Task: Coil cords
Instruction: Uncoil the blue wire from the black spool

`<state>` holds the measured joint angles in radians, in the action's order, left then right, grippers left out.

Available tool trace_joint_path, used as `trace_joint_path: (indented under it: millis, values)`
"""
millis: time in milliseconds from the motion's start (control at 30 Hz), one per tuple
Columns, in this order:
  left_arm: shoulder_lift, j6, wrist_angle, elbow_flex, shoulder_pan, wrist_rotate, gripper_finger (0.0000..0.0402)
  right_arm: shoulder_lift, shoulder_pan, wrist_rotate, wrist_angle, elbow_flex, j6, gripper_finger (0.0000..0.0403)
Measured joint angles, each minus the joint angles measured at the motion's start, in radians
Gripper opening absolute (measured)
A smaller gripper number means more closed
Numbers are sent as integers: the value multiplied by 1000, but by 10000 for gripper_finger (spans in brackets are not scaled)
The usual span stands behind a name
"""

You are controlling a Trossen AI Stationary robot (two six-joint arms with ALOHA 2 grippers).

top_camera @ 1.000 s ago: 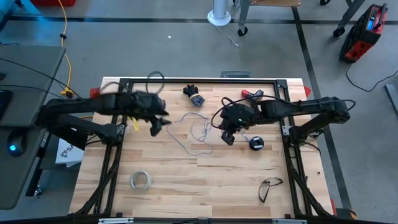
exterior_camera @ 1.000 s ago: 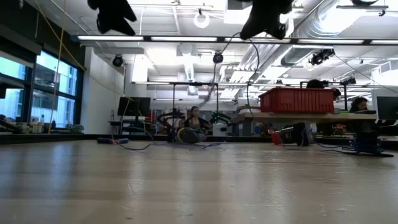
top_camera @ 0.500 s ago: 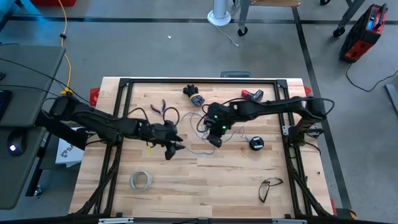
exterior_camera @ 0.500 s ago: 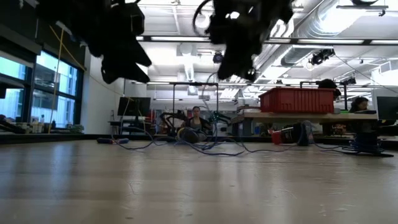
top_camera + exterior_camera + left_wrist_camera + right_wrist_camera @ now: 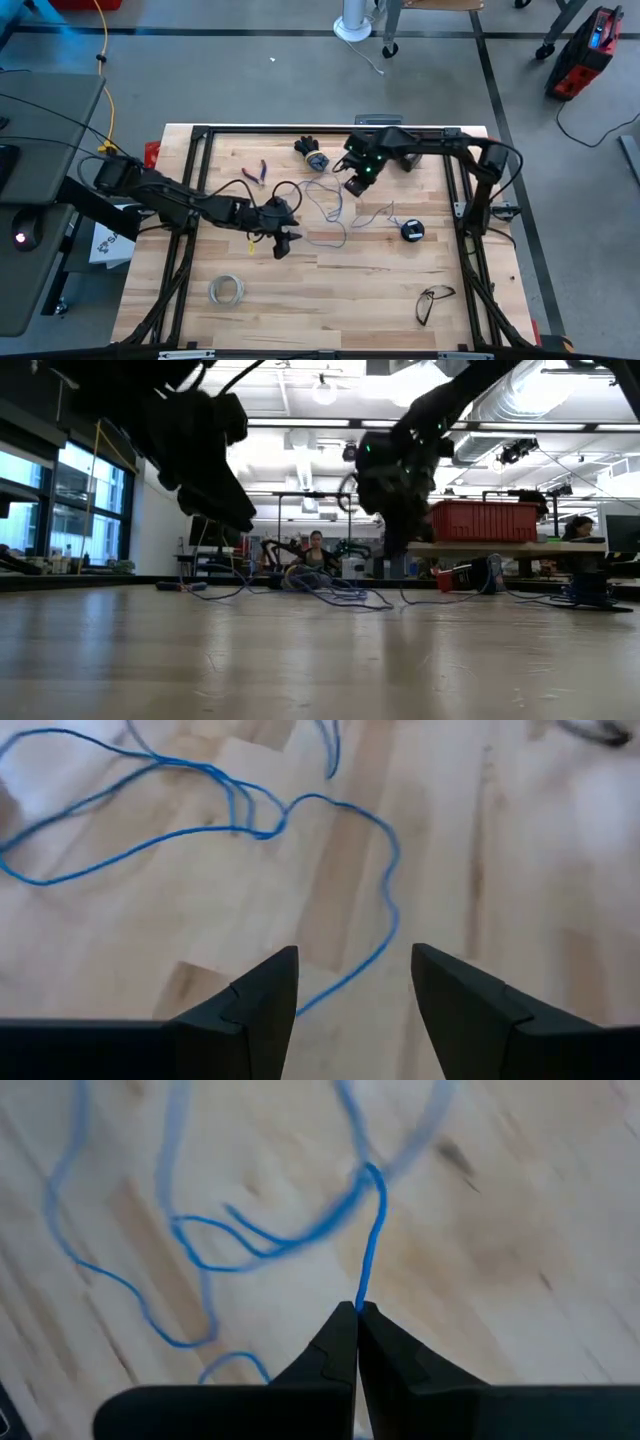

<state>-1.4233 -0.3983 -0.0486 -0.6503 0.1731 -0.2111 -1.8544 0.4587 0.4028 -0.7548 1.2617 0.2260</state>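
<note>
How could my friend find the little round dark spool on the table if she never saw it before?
Start at the wooden table and look toward the side where the right arm stands. Between the right gripper at the far edge and the eyeglasses near the front lies the spool. It is the only small round dark puck, and the thin blue wire runs up to it.

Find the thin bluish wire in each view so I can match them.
High view: thin bluish wire loops mid-table between the grippers.
Low view: low tangle at the tabletop's far edge.
Left wrist view: loops beyond the open fingers.
Right wrist view: strand pinched in shut fingers.
Shared landmark: the wooden tabletop.
</note>
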Motion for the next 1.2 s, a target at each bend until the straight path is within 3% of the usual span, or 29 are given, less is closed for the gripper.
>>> trace_joint_path:
  millis: [233,467,600,767,900,1067,1200]
  values:
    - [-63,26,-59,-1,-11,-8,188,-46,46,7,-86,0,54,0]
    - [-75,9,-71,-1,-11,-6,188,-45,40,-56,-191,0,-37,8]
    - [-75,7,-70,-1,-12,19,188,-44,38,-112,-242,0,-131,55]
    - [-75,6,-66,-1,-11,22,188,-42,22,-341,-271,0,-263,138]
    - [-75,5,-63,-1,-11,23,188,4,7,-349,-232,0,-446,174]
    - [-75,7,-31,-1,-10,21,188,118,-78,-280,-66,1,-565,167]
    - [-75,7,-8,-1,-10,-7,188,108,-214,-297,4,0,-703,142]
